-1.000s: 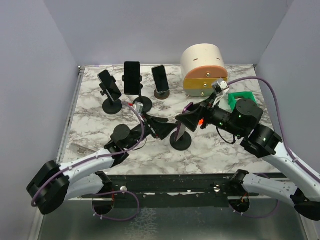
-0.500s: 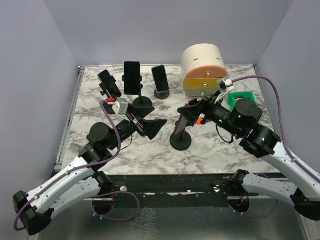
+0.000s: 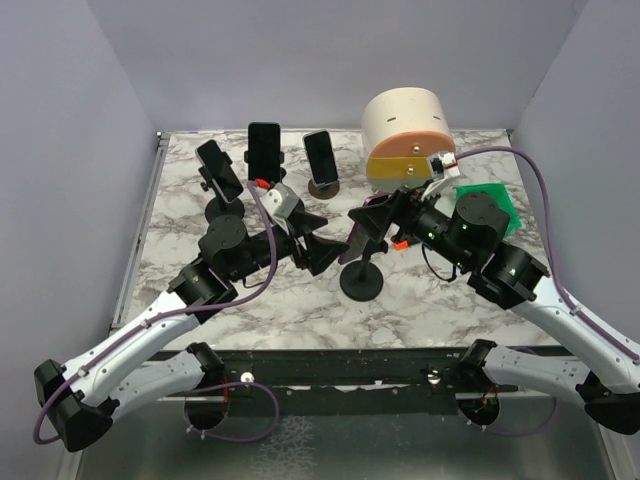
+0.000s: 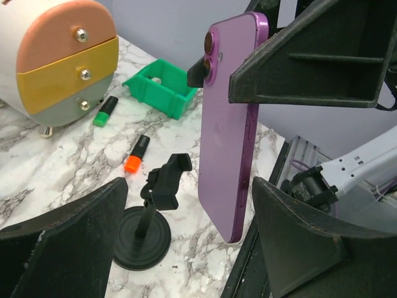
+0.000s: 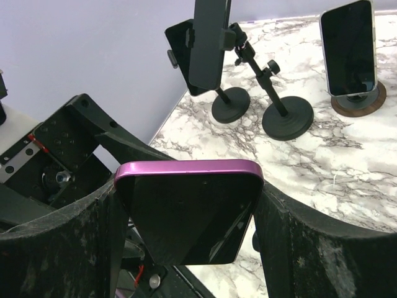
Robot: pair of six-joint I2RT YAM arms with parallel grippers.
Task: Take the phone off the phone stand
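My right gripper (image 5: 189, 214) is shut on a purple phone (image 5: 186, 211) and grips its two long edges. In the left wrist view the phone (image 4: 226, 124) hangs upright in the air, just right of the black stand (image 4: 155, 211), whose clamp is empty. In the top view the right gripper (image 3: 372, 225) holds the phone (image 3: 362, 232) just above the stand (image 3: 361, 283). My left gripper (image 3: 325, 240) is open and empty, close on the left of the phone; in its own view (image 4: 186, 248) the phone's lower end lies between its fingers without touching.
A round drawer unit (image 3: 405, 140) stands at the back right, with a green bin (image 4: 162, 87) beside it. An orange marker (image 4: 135, 154) and a green marker (image 4: 102, 112) lie near the stand. Three other phones on stands (image 3: 264, 160) are at the back left.
The right gripper has kept the purple phone up off the stand's clamp. The left arm has risen and brought its open gripper closer to the phone.
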